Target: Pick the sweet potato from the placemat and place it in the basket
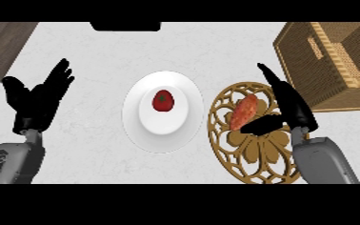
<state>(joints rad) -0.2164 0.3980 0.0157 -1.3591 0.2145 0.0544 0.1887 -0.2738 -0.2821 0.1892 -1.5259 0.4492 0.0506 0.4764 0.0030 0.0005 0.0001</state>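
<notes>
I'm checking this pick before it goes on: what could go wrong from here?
The right hand sits beside the sweet potato with straight fingers and only the thumb near it, so the potato may roll across the placemat instead of being caught. The basket stands close behind that hand, so lifting toward it could clip the near rim. A sideways nudge could also send the potato toward the plate holding the tomato.
</notes>
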